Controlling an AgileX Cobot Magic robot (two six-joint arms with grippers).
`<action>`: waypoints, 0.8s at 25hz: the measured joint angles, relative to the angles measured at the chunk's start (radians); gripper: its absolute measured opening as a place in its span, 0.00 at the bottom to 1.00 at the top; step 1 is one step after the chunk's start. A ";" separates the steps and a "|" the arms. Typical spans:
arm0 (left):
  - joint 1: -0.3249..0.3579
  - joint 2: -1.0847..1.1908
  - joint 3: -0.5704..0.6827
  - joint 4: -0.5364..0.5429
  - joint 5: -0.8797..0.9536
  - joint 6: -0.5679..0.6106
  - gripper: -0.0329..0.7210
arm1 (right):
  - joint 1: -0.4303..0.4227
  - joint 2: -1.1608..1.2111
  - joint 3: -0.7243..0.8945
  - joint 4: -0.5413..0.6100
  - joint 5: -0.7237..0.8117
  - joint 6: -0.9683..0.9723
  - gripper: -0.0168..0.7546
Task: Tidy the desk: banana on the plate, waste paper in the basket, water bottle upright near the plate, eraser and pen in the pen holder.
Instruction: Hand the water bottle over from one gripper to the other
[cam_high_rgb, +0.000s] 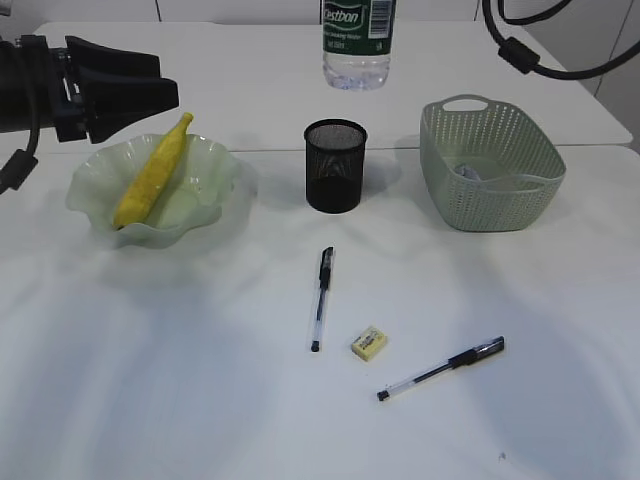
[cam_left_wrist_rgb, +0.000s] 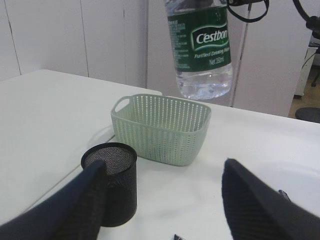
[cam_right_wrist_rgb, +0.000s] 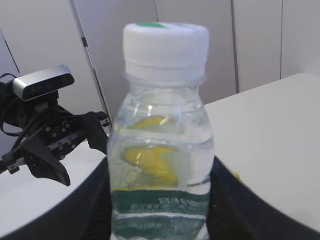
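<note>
The yellow banana (cam_high_rgb: 152, 178) lies on the wavy green plate (cam_high_rgb: 85, 190). My left gripper (cam_high_rgb: 168, 82) hovers open and empty just behind the plate, and its wrist view (cam_left_wrist_rgb: 164, 165) looks toward the pen holder (cam_left_wrist_rgb: 117, 180) and basket (cam_left_wrist_rgb: 162, 127). My right gripper (cam_right_wrist_rgb: 160, 200) is shut on the water bottle (cam_right_wrist_rgb: 162, 140), holding it upright in the air (cam_high_rgb: 357, 45) above the back of the table. Crumpled waste paper (cam_high_rgb: 470, 172) sits in the green basket (cam_high_rgb: 490, 185). Two pens (cam_high_rgb: 321, 297) (cam_high_rgb: 442, 368) and the yellow eraser (cam_high_rgb: 369, 343) lie on the table in front of the black mesh pen holder (cam_high_rgb: 335, 166).
A black cable (cam_high_rgb: 520, 55) loops down at the top right above the basket. The table's back edge runs behind the plate, holder and basket, with a second table surface beyond it.
</note>
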 joint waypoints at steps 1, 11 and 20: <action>0.000 0.000 0.000 0.000 0.000 0.000 0.71 | 0.000 0.000 0.000 0.007 0.000 0.007 0.49; 0.000 0.000 0.000 0.000 0.000 -0.030 0.71 | 0.091 0.000 0.000 0.018 -0.002 0.020 0.49; -0.012 0.000 0.000 -0.002 0.000 -0.117 0.71 | 0.145 0.000 0.000 0.018 0.000 -0.002 0.49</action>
